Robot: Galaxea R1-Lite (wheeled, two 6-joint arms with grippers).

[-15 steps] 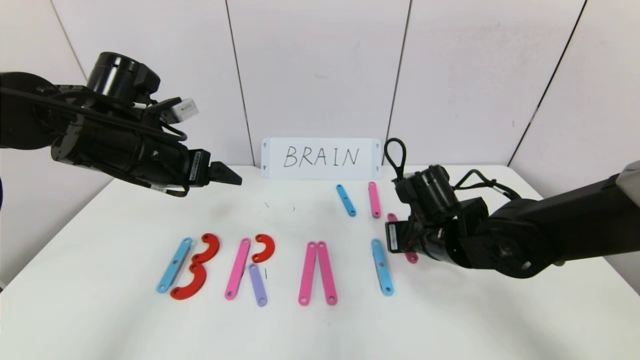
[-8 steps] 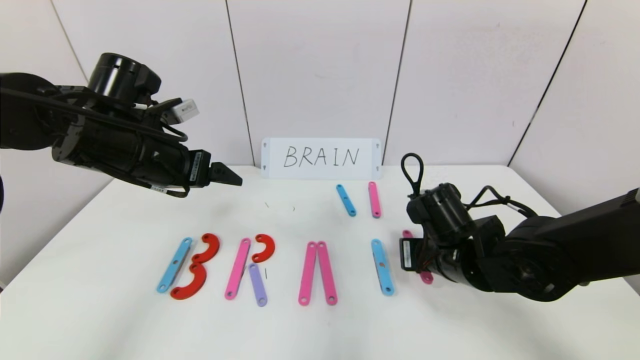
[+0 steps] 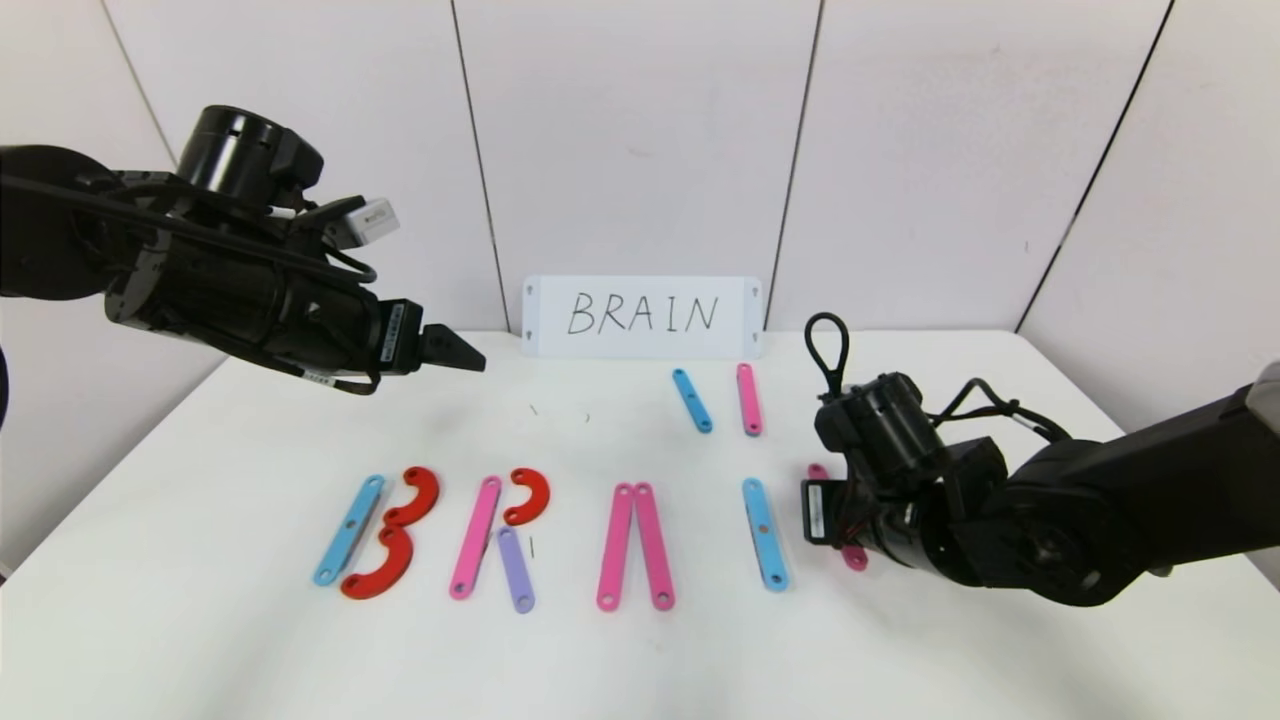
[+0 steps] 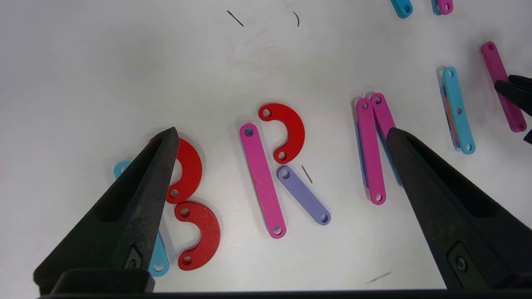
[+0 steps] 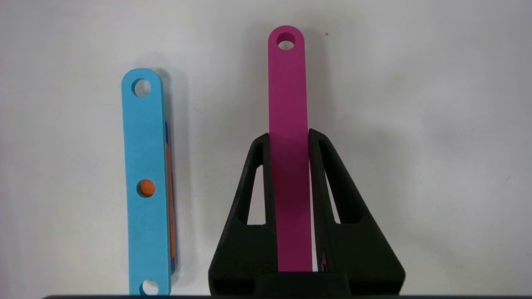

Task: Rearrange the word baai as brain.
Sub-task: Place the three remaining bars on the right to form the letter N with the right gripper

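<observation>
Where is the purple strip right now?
In the head view, the purple strip lies left of centre on the table, below the red arc and beside the pink strip.

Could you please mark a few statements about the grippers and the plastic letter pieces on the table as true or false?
1. The right gripper is shut on a pink strip. True.
2. The left gripper is clamped on a red arc. False: it is open and holds nothing, hovering above the table.
3. A light-blue strip lies beside the gripped pink strip without touching it. True.
4. The purple strip forms part of the letter B. False: it is the slanted leg of the R, below the R's red arc.
5. The white card reads BRAIN. True.
6. The A's two pink strips have a crossbar. False: none is there.
</observation>
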